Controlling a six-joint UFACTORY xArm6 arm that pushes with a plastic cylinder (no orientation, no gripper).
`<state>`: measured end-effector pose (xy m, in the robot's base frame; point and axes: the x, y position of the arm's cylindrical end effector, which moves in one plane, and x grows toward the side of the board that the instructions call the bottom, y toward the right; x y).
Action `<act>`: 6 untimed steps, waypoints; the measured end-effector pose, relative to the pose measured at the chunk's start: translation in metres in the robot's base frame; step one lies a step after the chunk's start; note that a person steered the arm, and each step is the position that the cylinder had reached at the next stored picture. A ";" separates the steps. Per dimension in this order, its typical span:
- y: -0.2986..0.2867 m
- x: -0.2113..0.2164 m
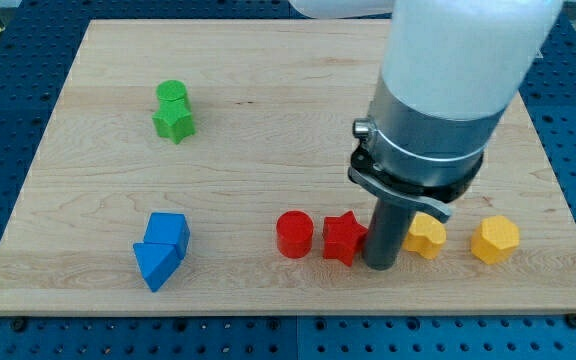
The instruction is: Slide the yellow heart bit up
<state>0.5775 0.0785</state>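
Note:
The yellow heart [427,236] lies near the board's lower right, partly hidden by the rod. My tip [381,265] rests on the board just left of the heart, between it and the red star [344,237], close to or touching both. A yellow hexagon [495,239] sits right of the heart.
A red cylinder [294,234] stands left of the red star. Two blue blocks [162,249] sit together at the lower left. A green cylinder [171,94] and a green star [174,122] sit together at the upper left. The board's bottom edge [288,312] runs just below the row.

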 end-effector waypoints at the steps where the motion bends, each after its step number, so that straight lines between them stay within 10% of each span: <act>1: -0.011 -0.002; 6: 0.061 -0.002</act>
